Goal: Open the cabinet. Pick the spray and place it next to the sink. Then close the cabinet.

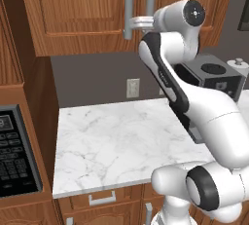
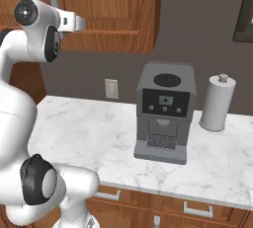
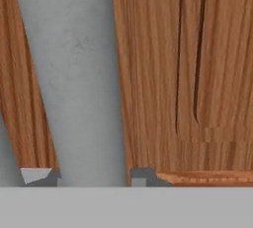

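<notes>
Gripper [image 3: 89, 175] raised high on outstretched arm, fingers closed around cabinet [image 1: 73, 9] bar handle [image 3: 74, 74].

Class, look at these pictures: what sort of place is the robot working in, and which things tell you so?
Most likely a home kitchen: a marble counter carries a coffee machine and paper towel roll, under a wooden wall cabinet.
</notes>
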You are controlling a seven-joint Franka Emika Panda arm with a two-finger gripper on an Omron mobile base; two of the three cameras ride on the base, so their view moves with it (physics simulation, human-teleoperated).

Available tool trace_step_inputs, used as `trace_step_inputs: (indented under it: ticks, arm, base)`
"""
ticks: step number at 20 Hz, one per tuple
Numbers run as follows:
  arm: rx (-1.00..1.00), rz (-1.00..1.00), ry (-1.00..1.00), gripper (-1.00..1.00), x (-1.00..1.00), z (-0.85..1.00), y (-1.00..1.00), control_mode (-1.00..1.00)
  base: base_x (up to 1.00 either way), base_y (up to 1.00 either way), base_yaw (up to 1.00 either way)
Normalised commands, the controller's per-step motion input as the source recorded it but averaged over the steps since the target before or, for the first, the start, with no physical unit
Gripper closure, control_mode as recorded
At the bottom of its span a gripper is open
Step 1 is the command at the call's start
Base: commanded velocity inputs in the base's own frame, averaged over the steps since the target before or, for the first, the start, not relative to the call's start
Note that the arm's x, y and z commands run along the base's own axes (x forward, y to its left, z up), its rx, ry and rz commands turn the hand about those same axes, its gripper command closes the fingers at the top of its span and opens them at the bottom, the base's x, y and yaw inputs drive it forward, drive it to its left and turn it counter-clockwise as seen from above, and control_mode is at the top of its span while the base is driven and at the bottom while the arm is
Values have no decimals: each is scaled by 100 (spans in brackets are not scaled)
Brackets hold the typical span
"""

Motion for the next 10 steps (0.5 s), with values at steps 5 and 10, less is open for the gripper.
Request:
trace_step_inputs:
  ticks: [5, 10]
  arm:
    - [1, 0, 0, 100, -44, 1, -1, -100]
    - [0, 1, 0, 100, -63, 6, -16, -100]
  base:
    - [0, 0, 0]
    - [0, 0, 0]
